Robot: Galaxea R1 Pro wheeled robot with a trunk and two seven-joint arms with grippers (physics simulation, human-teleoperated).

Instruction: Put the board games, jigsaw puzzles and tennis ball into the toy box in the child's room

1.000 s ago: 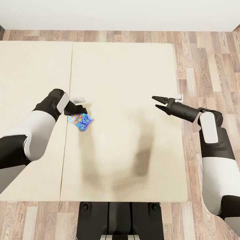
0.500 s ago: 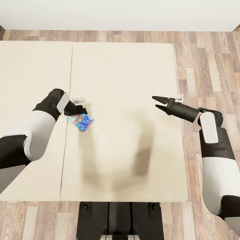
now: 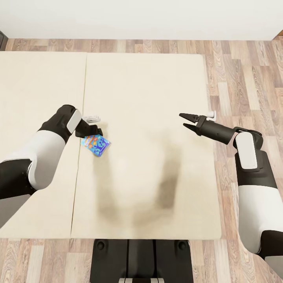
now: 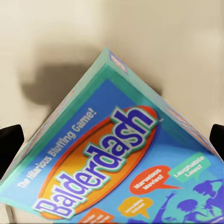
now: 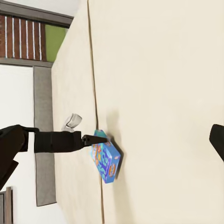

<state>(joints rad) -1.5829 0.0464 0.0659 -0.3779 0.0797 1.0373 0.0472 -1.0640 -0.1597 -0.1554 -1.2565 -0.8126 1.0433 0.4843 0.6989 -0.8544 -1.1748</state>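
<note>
A small blue board game (image 3: 95, 144), printed "Balderdash" (image 4: 112, 163), lies tilted on the beige bed (image 3: 149, 78), near the seam between the two mattress parts. My left gripper (image 3: 93, 131) is open over its upper edge. In the left wrist view the box spans the gap between the dark fingertips (image 4: 10, 140). The right wrist view shows the same box (image 5: 108, 163) at the tip of the left gripper (image 5: 91, 139). My right gripper (image 3: 188, 120) hovers open over the bed's right side, holding nothing.
The mattress seam (image 3: 80, 165) runs front to back under my left arm. Wood-plank floor (image 3: 243, 78) lies right of and behind the bed, up to a white wall (image 3: 141, 15). My base (image 3: 141, 259) stands at the bed's near edge. A grey headboard (image 5: 44, 154) borders the bed.
The whole picture has shifted a little, with the bed's far edge lower in it. Both arms keep their poses and the blue box stays under the left gripper.
</note>
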